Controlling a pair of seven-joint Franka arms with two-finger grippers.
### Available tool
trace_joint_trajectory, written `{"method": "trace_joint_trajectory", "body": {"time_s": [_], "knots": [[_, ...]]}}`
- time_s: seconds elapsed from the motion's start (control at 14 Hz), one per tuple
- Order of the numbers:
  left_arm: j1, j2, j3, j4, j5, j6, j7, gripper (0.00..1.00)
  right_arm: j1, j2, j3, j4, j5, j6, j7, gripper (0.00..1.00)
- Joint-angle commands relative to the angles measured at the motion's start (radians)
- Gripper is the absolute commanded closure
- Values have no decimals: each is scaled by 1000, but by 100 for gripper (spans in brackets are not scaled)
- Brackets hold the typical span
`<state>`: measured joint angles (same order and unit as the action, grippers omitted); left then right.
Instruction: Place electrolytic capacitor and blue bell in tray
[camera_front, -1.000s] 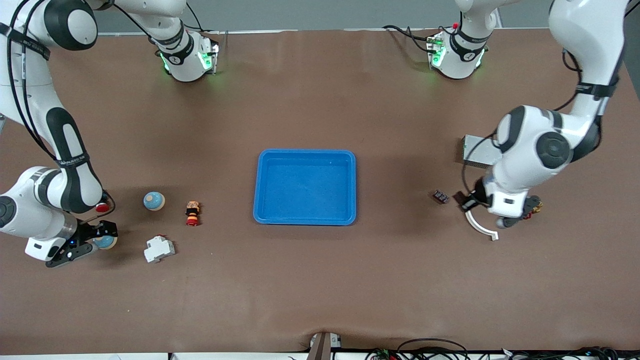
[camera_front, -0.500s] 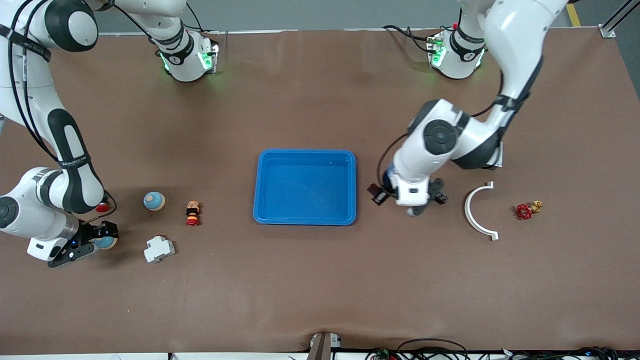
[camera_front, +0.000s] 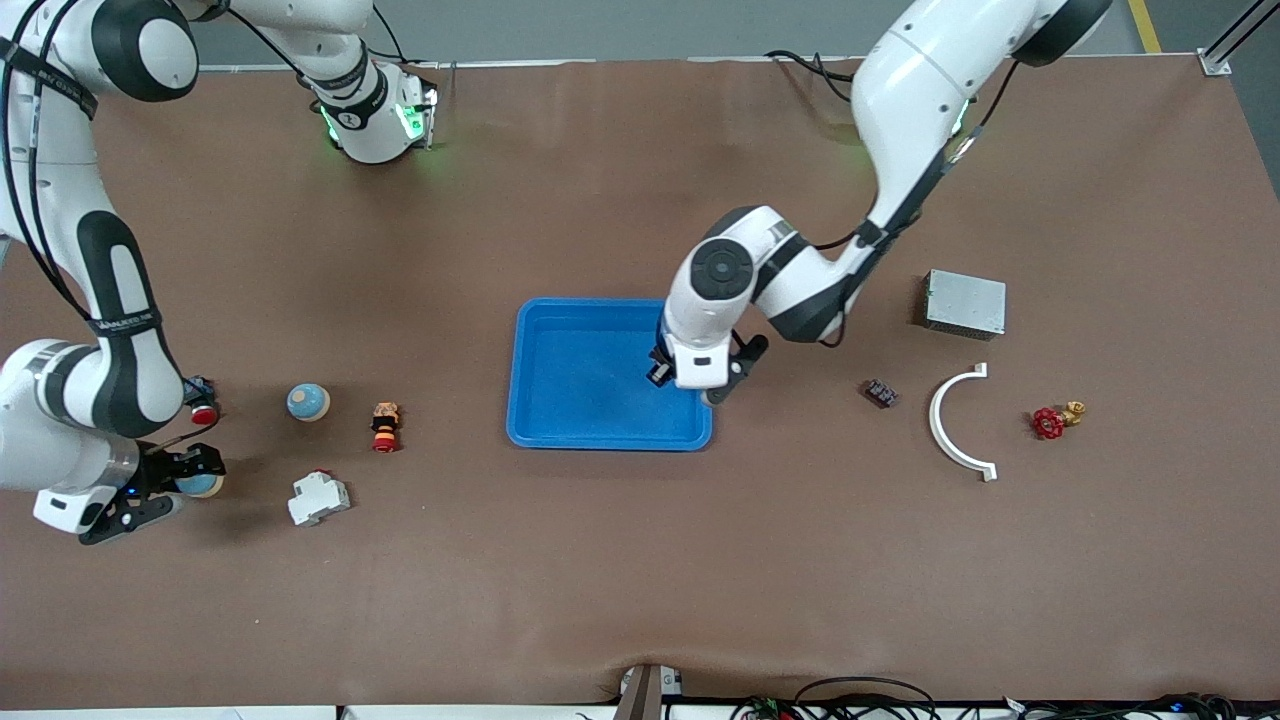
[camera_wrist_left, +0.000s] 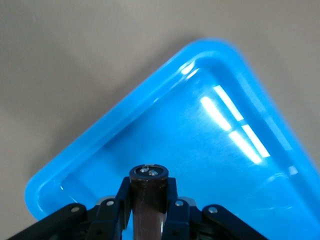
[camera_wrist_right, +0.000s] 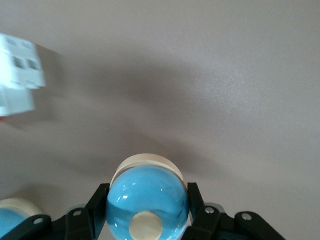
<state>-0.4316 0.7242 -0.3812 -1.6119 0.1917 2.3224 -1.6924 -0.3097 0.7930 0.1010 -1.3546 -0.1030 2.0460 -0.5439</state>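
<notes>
The blue tray (camera_front: 590, 372) lies mid-table. My left gripper (camera_front: 668, 376) is over the tray's end toward the left arm, shut on a dark brown cylindrical electrolytic capacitor (camera_wrist_left: 148, 200). The tray's floor (camera_wrist_left: 200, 140) shows beneath the capacitor in the left wrist view. My right gripper (camera_front: 185, 482) is low over the table at the right arm's end, shut on a blue bell (camera_wrist_right: 147, 200) with a cream base. The held bell also shows in the front view (camera_front: 203, 485). A second blue bell (camera_front: 308, 402) stands on the table nearby.
A white breaker block (camera_front: 319, 497) and a red-and-yellow push button (camera_front: 385, 426) lie between the right gripper and the tray. Toward the left arm's end lie a small dark component (camera_front: 881, 393), a white curved piece (camera_front: 987, 470), a red valve (camera_front: 1050, 422) and a grey metal box (camera_front: 965, 303).
My left arm has swung from beside the red valve, past the white curved piece, to over the tray with the capacitor. My right gripper has shifted slightly with the bell.
</notes>
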Motion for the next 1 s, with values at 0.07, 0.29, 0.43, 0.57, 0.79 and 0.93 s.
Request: {"method": "trace_joint_trajectory", "body": {"time_s": [0.07, 0.29, 0.43, 0.57, 0.79, 0.93], "knots": [[-52, 38, 22, -3, 23, -27, -18, 100, 87, -173, 17, 12, 0, -228, 255, 100], [-53, 46, 22, -8, 25, -72, -18, 41, 200, -302, 14, 0, 78, -363, 506, 100], [-42, 32, 22, 1, 26, -133, -9, 0, 265, -369, 17, -41, 106, -374, 669, 100], [-10, -9, 31, 13, 25, -156, -9, 0, 329, -419, 14, -81, 170, -369, 836, 100], [108, -116, 31, 13, 26, -239, 75, 0, 458, -468, 16, -139, 183, -345, 1086, 100], [192, -172, 31, 7, 26, -306, 204, 0, 521, -488, 16, -188, 183, -302, 1195, 100]]}}
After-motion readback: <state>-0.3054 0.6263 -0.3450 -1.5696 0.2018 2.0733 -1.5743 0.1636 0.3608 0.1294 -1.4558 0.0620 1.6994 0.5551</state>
